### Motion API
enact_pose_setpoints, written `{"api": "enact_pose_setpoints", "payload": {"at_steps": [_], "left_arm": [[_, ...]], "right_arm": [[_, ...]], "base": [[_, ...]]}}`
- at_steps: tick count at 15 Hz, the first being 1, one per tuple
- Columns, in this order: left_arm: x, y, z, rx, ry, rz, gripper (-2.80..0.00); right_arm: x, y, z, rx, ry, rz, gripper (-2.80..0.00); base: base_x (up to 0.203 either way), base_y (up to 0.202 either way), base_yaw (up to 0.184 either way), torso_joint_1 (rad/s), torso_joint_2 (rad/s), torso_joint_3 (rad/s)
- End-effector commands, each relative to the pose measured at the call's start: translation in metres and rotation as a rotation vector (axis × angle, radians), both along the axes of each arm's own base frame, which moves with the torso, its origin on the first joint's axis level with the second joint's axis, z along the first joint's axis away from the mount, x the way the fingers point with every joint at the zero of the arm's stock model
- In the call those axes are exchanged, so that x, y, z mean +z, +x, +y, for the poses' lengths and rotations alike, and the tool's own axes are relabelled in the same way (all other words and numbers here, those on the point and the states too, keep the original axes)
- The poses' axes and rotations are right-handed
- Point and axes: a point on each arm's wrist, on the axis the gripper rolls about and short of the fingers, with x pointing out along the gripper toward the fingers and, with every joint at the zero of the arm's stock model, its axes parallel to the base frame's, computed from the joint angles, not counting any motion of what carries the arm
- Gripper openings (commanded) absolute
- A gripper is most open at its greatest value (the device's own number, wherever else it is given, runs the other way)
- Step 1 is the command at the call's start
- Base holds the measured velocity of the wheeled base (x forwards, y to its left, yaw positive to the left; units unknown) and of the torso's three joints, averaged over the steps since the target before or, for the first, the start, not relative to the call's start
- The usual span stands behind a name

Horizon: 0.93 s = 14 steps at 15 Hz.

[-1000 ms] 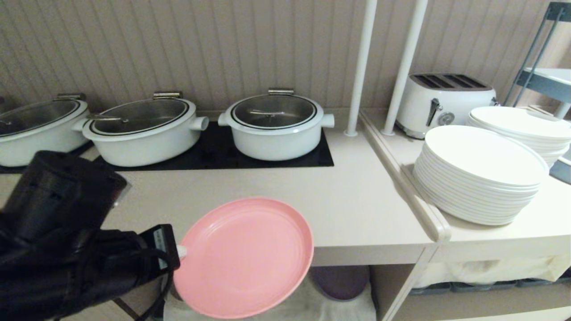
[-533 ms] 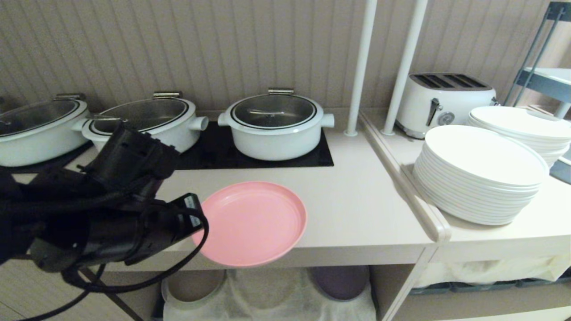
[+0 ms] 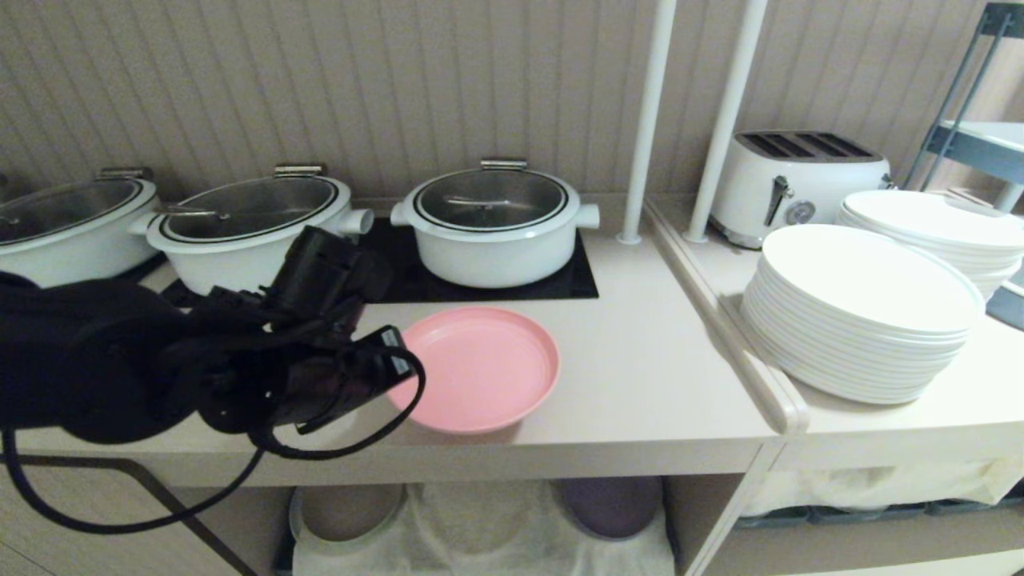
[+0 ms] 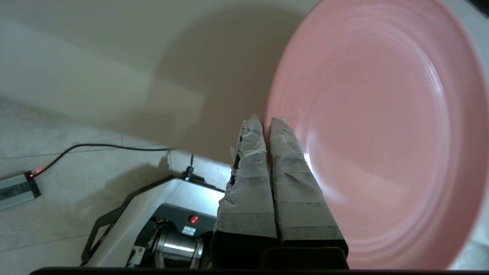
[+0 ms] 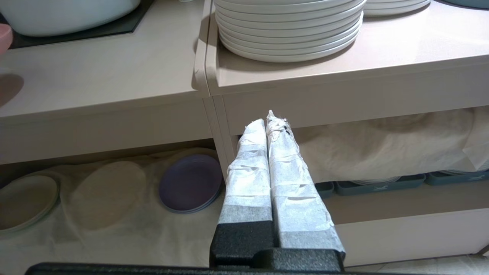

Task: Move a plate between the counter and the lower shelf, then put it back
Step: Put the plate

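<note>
Now, left tool [image 4: 263,124] pinching plate [image 3: 482,367] rim, above counter [image 3: 640,384]

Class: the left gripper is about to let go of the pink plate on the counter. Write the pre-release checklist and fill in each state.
1. Left gripper shut on the plate rim: ok.
2. Plate over the counter, inside its front edge: ok.
3. Plate resting flat on the counter: cannot tell; its shadow suggests a slight lift.
4. Plate clear of the white pot: ok.
5. Right gripper shut, low before the shelves, out of the way: ok.
</note>
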Motion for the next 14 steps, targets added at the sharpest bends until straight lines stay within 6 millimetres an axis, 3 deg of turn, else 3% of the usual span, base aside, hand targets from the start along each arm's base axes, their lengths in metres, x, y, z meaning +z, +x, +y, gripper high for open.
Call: {"api": "enact_pose_setpoints", "payload": {"at_steps": [1, 14], "left_arm": [[-0.010, 0.014, -0.001, 0.028, 0.014, 0.024, -2.80], [-0.030, 0.028, -0.008, 0.030, 0.045, 0.075, -2.80]], "right_arm": [[0.000, 0.000, 0.000, -0.001, 0.001, 0.000, -2.80], [0.000, 0.000, 0.000, -0.001, 0.001, 0.000, -2.80]], "base": [[0.000, 0.000, 0.000, 0.000, 0.00, 0.000], [0.000, 0.000, 0.000, 0.000, 0.00, 0.000]]}}
